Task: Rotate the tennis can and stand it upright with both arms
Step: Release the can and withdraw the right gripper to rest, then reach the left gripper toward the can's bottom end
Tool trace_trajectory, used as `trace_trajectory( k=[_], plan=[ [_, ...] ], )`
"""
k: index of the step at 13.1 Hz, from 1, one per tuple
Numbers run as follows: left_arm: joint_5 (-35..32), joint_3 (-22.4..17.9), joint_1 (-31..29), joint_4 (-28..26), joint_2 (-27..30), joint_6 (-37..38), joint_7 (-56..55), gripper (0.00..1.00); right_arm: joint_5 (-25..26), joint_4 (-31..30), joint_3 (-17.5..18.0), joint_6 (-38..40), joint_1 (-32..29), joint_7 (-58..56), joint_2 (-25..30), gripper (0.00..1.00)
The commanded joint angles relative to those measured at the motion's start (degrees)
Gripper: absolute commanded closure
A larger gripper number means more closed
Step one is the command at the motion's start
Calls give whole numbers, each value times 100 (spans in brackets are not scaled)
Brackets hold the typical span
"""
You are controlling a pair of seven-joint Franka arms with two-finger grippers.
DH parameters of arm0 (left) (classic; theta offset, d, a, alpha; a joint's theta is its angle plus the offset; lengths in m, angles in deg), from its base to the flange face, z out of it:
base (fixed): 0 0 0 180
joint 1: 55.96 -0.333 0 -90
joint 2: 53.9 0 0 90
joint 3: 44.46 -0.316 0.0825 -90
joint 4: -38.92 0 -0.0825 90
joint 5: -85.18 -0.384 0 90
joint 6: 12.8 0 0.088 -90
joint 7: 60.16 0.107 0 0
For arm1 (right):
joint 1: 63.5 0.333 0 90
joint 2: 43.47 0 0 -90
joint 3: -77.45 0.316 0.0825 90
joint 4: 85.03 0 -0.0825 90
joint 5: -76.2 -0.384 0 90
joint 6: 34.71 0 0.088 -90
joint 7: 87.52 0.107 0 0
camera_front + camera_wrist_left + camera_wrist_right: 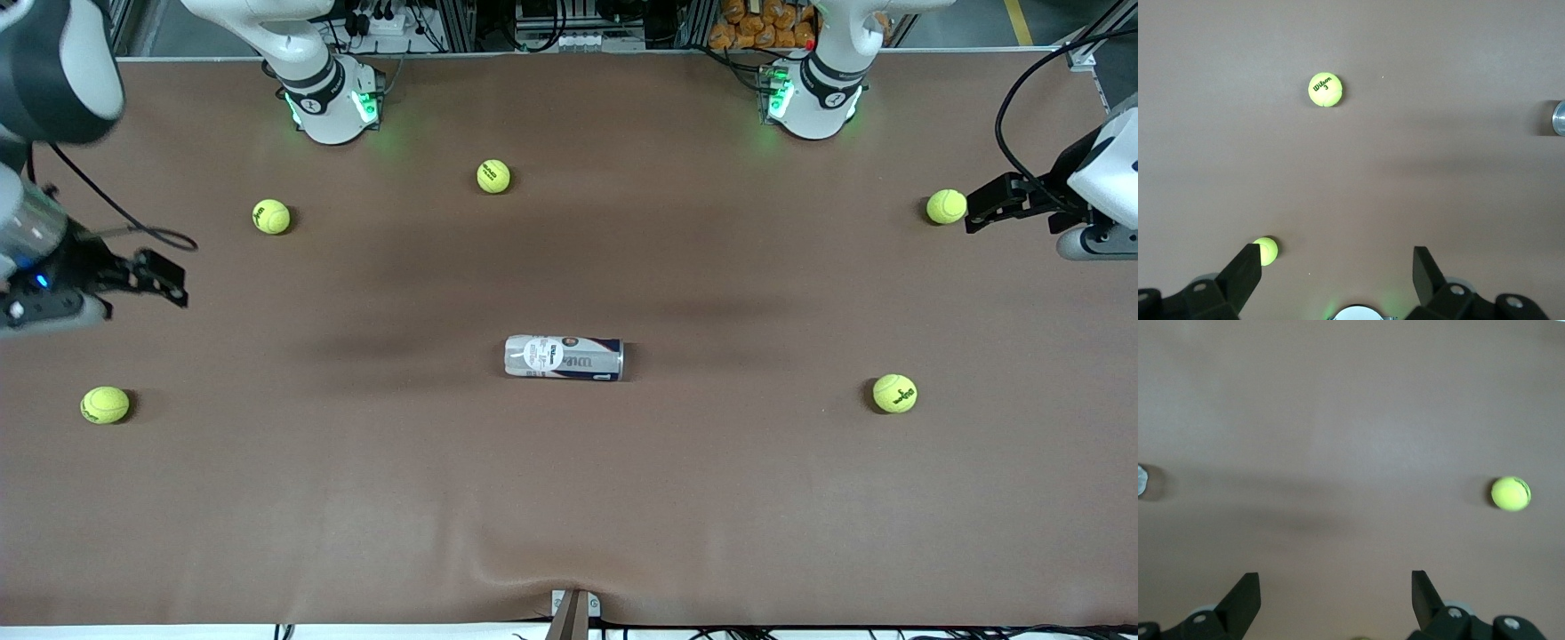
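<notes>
The tennis can (564, 357) is lying flat mid-bench, well apart from my left tool (982, 206) and right tool (164, 278), both gaping wide, holding nothing.

I saw five yellow-green tennis balls scattered on brown table cover (569, 498). One ball (946, 206) sat just beside left gripper's fingertips. Second ball (894, 393) lay well apart from same gripper, nearer front camera. Ball (271, 216) and ball (105, 404) lay near right gripper. Fifth ball (493, 176) lay between arm bases.
</notes>
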Motion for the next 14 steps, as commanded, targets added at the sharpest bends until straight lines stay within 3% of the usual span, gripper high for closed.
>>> trace_trajectory(
  k=[1,6,10,14],
  plan=[
    [-88,14,-6,139,-11,60,92,0,-49,-263,-2,353,-164,131,539,0],
    [191,23,11,130,-151,52,101,0,-285,274,-46,847,-437,377,460,0],
    [1465,76,108,104,-739,-237,92,0,-498,502,-54,1137,-534,457,302,0],
    [2597,216,319,69,-1696,-1351,83,0,-541,678,-46,1392,-815,466,302,0]
  ],
)
